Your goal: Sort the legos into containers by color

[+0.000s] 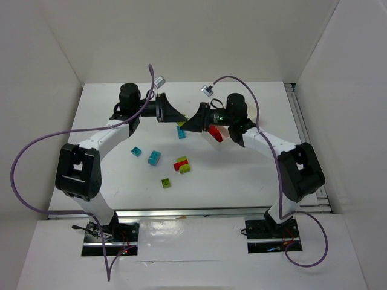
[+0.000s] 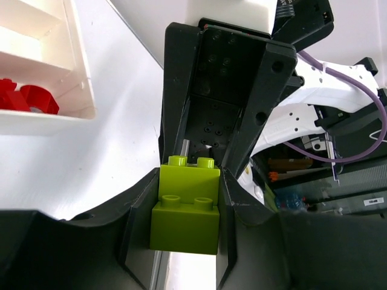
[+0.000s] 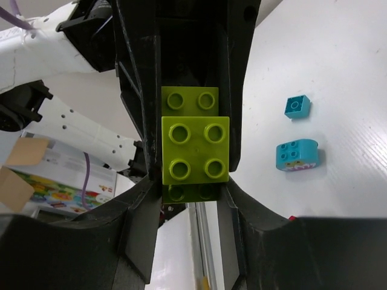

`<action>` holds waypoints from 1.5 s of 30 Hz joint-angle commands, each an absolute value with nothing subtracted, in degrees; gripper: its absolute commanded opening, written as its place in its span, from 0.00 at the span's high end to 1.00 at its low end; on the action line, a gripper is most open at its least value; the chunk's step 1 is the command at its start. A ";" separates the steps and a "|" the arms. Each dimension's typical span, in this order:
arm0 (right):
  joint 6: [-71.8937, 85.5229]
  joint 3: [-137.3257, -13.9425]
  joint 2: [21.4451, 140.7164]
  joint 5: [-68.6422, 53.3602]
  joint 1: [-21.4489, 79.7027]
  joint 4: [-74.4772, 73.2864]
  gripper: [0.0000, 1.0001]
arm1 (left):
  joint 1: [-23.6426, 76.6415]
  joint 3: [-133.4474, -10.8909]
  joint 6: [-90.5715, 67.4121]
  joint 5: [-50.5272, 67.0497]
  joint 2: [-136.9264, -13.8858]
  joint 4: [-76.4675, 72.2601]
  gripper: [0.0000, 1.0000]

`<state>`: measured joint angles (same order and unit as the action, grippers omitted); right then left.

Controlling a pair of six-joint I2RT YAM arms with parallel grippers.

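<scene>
Both grippers meet above the middle of the table, each shut on the same lime green lego (image 2: 184, 226), a stepped stack of bricks. My left gripper (image 2: 188, 176) clamps its sides, and my right gripper (image 3: 192, 184) grips the lime green lego (image 3: 195, 148) from the opposite end. In the top view the left gripper (image 1: 171, 113) and right gripper (image 1: 192, 122) touch tip to tip and partly hide the brick. The white container tray (image 2: 81, 90) lies to one side with red legos (image 2: 30, 99) in one compartment.
Loose legos lie on the table in front of the arms: cyan ones (image 1: 136, 151) (image 1: 155, 157) (image 1: 181, 131), a red and green pair (image 1: 181, 164) and a green one (image 1: 165, 182). Two cyan bricks (image 3: 297, 106) (image 3: 297, 156) show in the right wrist view.
</scene>
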<state>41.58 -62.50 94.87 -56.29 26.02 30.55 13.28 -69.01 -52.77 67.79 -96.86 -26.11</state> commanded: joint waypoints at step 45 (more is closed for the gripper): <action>31.20 -61.70 89.56 -58.01 24.17 18.19 0.91 | 11.78 -67.85 -48.96 73.13 -96.50 -27.69 0.28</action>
